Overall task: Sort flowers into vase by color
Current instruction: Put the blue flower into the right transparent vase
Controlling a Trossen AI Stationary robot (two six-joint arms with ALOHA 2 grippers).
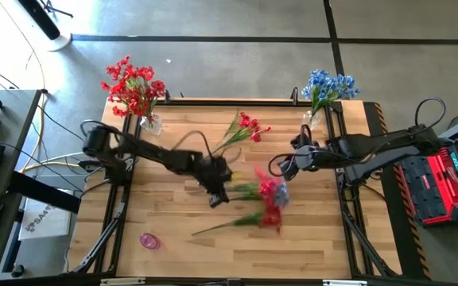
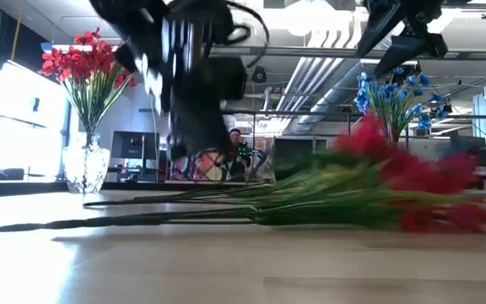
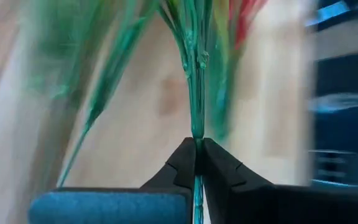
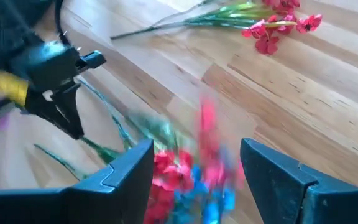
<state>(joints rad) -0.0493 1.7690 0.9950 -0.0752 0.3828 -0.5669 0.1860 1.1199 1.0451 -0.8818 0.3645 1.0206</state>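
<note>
The room is bright. In the low view, ceiling lights glare white and a window on the left shines. The moving left claw and the flowers smear into blur. The near surface looks soft and out of focus.

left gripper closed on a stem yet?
Yes: in the left wrist view the left gripper has its fingers pinched together on a green stem.
</note>
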